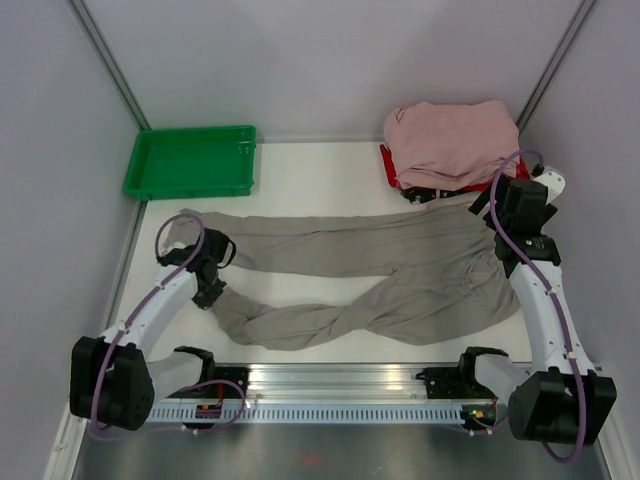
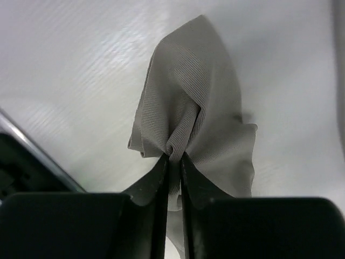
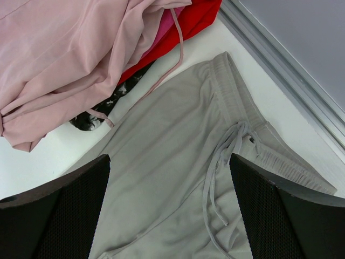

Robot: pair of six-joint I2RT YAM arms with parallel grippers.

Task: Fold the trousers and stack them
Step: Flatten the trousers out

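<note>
Pinching one of two trousers legs, left end effector clenched; right end effector released over waistband.

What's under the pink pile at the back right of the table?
Under the pink garments, a red item and a black-and-white patterned piece poke out at the edge. How far they extend, and anything else beneath, is covered.
</note>
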